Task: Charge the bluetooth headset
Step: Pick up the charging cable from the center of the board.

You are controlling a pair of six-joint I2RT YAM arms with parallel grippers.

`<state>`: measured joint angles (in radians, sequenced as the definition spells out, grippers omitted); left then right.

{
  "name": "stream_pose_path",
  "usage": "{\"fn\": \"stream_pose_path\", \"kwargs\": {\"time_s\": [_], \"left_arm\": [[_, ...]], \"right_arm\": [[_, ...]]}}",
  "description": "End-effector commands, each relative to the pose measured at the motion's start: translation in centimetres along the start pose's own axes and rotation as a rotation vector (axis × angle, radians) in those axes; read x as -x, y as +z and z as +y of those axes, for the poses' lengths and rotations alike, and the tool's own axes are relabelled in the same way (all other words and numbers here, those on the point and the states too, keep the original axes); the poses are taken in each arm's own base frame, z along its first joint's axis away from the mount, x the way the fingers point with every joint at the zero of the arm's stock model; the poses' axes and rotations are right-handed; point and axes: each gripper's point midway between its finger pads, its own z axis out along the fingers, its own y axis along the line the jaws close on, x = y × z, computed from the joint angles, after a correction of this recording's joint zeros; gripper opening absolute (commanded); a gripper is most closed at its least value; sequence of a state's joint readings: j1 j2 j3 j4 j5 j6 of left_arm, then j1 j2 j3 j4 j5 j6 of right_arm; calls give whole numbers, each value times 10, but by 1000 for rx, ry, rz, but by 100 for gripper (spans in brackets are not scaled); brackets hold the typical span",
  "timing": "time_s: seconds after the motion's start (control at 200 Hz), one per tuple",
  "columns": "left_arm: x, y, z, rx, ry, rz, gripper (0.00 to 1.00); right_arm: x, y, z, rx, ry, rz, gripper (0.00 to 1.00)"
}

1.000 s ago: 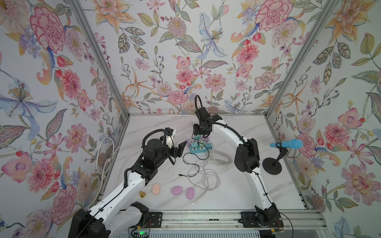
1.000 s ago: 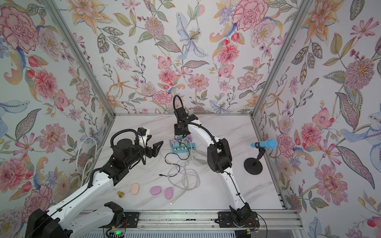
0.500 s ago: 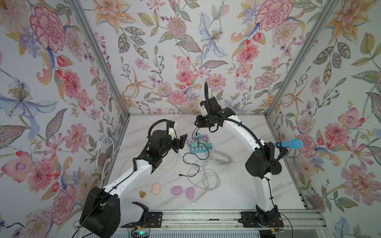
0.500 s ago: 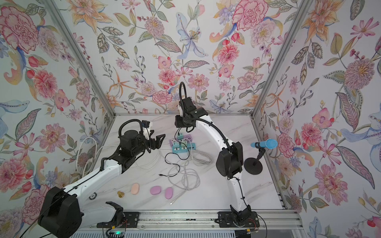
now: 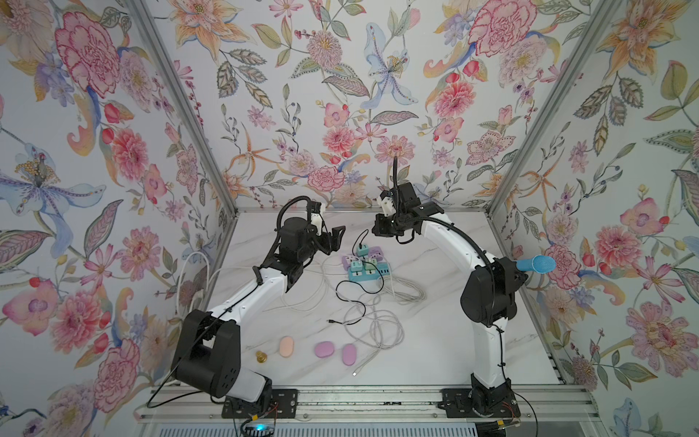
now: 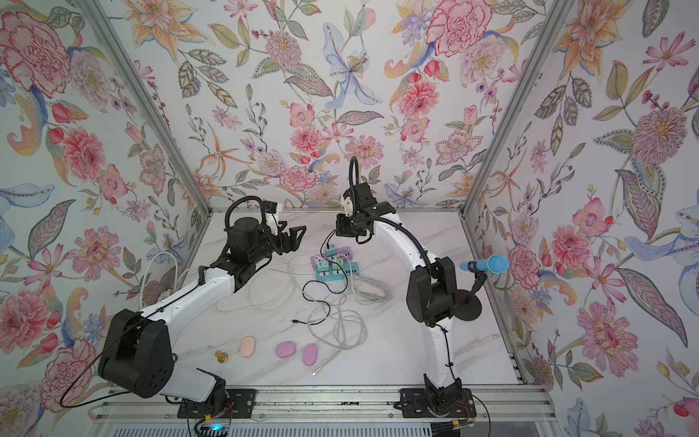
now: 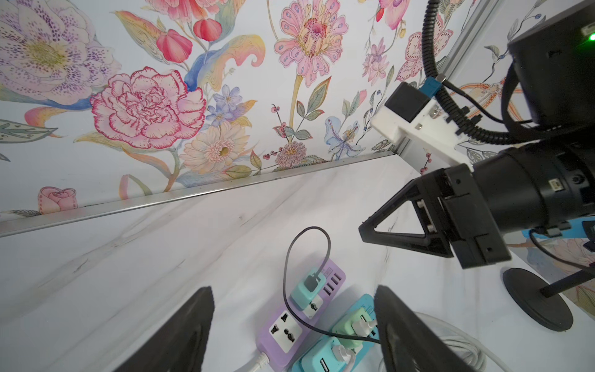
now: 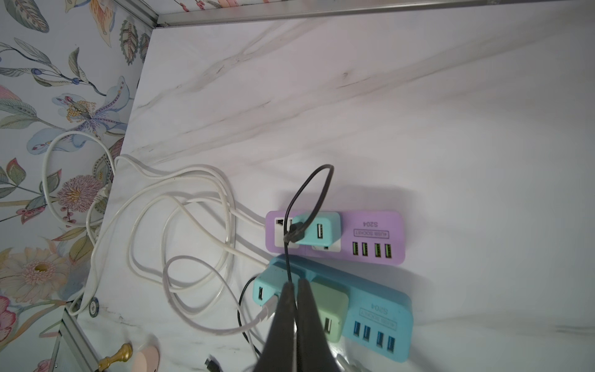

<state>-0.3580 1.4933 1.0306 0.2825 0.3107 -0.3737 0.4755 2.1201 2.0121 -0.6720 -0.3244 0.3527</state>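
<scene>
Right wrist view showed the right pincer (image 8: 294, 283) pressed fully together with nothing between its fingers. The black cable (image 8: 292, 237) only passed beneath its tips, and the left wrist view showed a clear gap between that pincer and the cable's raised loop. One end of the cable sat plugged into a teal adapter (image 8: 318, 230) on the purple power strip (image 8: 370, 236), with the blue power strip (image 8: 380, 322) just beside it on the near side. The left pincer (image 7: 293, 290) hung spread wide and empty above the counter (image 5: 435, 340), just left of the strips. In a top view the cable's free plug (image 5: 331, 321) lay loose on the counter, nearer than the strips. The headset could not be picked out with certainty. It was judged to be one of three small oval cases in a row toward the near edge, left of centre: a peach case (image 5: 286, 346), a purple case (image 5: 323, 349) and a pink case (image 5: 350, 354). All three lay well apart from the free plug and from both pincers. The supply end therefore looked done. What was left was taking up the free plug, carrying it to the right case and seating it in a port that no view showed.
</scene>
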Motion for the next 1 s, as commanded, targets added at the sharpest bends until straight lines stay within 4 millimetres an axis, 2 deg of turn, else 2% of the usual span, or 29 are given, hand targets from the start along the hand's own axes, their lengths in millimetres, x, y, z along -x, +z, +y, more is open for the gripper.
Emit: {"fn": "stream_pose_path", "kwargs": {"time_s": [0.0, 0.175, 0.66, 0.996], "left_arm": [[6, 1, 2, -13, -20, -10, 81], [-7, -3, 10, -3, -43, 5, 80], [-19, -15, 22, 18, -60, 20, 80], [-24, -28, 27, 37, -61, 22, 80]], "right_arm": [[-1, 22, 1, 72, 1, 5, 0], [-12, 39, -6, 71, 37, 39, 0], [-36, 76, -16, 50, 67, 94, 0], [-67, 94, -34, -20, 77, 145, 0]]}}
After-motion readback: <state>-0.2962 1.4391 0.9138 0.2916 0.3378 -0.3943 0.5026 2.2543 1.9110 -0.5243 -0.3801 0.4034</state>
